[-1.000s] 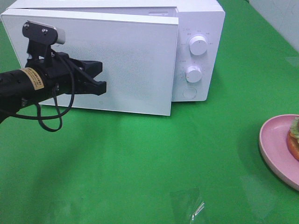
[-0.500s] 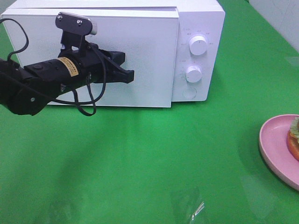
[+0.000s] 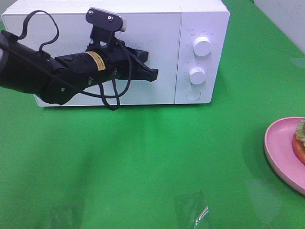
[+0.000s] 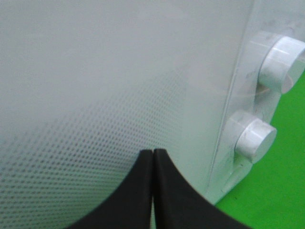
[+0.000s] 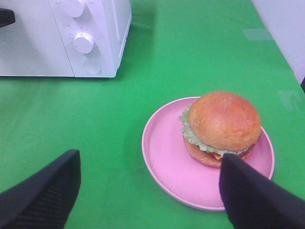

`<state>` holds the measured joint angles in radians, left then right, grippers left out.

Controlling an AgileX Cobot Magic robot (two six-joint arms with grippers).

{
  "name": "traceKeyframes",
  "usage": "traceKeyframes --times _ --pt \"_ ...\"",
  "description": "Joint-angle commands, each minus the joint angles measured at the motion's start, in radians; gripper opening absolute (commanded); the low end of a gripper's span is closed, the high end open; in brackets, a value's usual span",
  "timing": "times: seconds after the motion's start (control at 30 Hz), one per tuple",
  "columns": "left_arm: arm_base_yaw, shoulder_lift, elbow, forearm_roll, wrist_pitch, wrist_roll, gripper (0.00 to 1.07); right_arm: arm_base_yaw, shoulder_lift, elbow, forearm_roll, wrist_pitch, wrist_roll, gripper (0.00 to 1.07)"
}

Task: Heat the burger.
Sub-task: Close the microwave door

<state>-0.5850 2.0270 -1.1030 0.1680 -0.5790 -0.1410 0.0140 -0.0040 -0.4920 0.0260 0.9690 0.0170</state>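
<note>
The burger [image 5: 221, 126], with a golden-brown bun, green lettuce and cheese, sits on a pink plate [image 5: 159, 157] on the green table. In the high view only a sliver of the burger [image 3: 300, 140] shows at the right edge, on the plate [image 3: 281, 152]. My right gripper [image 5: 150, 193] hovers open just short of the plate, one finger [image 5: 43, 195] on each side, holding nothing. My left gripper [image 3: 152, 74] is shut, its tips against the closed door [image 3: 162, 38] of the white microwave [image 3: 205, 19]. In the left wrist view, the left gripper [image 4: 153, 157] shows its closed fingertips against the dotted door [image 4: 95, 95].
Two white knobs [image 3: 202, 46] [image 3: 197, 75] and a round button [image 3: 193, 95] sit on the microwave's right panel. The knobs [image 4: 255, 138] also appear in the left wrist view. A small shiny scrap [image 3: 202, 214] lies near the table's front edge. Green table surface [image 3: 167, 157] stretches between microwave and plate.
My left arm swept to the right along the microwave front, and the door went from ajar to flush shut. The right gripper, plate and burger stayed put.
</note>
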Motion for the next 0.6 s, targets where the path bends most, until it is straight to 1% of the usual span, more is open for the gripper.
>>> traceKeyframes --times 0.03,0.23,0.27,0.3,0.33,0.37,0.4,0.43,0.47,0.5,0.53,0.57,0.6 --pt "0.025 0.008 -0.054 -0.100 0.000 -0.001 0.00 -0.003 -0.027 0.002 0.005 -0.010 -0.001 0.76" --pt "0.013 -0.016 -0.049 -0.096 0.053 -0.005 0.00 -0.003 -0.027 0.002 0.005 -0.010 -0.001 0.76" --pt "-0.005 -0.032 -0.049 -0.093 0.104 -0.006 0.00 -0.003 -0.027 0.002 0.005 -0.010 0.000 0.76" --pt "-0.005 -0.032 -0.049 -0.093 0.104 -0.006 0.00 -0.003 -0.027 0.002 0.005 -0.010 0.000 0.76" --pt "-0.026 -0.054 -0.049 -0.093 0.167 -0.006 0.00 -0.003 -0.027 0.002 0.005 -0.010 0.000 0.76" --pt "-0.026 -0.054 -0.049 -0.093 0.167 -0.006 0.00 -0.003 -0.027 0.002 0.005 -0.010 0.000 0.76" --pt "-0.044 -0.079 -0.049 -0.093 0.254 -0.006 0.00 -0.003 -0.027 0.002 0.005 -0.010 0.000 0.76" --pt "-0.044 -0.079 -0.049 -0.093 0.254 -0.006 0.00 -0.003 -0.027 0.002 0.005 -0.010 0.000 0.76" --pt "-0.066 -0.104 -0.049 -0.091 0.340 -0.005 0.03 -0.003 -0.027 0.002 0.005 -0.010 0.000 0.76" --pt "-0.089 -0.132 -0.049 -0.091 0.443 -0.005 0.15 -0.003 -0.027 0.002 0.005 -0.010 0.000 0.76" --pt "-0.089 -0.132 -0.049 -0.091 0.443 -0.005 0.15 -0.003 -0.027 0.002 0.005 -0.010 0.000 0.76" --pt "-0.109 -0.161 -0.049 -0.091 0.535 -0.005 0.35 -0.003 -0.027 0.002 0.005 -0.010 0.000 0.76" --pt "-0.109 -0.161 -0.049 -0.091 0.535 -0.005 0.35 -0.003 -0.027 0.002 0.005 -0.010 0.000 0.76"
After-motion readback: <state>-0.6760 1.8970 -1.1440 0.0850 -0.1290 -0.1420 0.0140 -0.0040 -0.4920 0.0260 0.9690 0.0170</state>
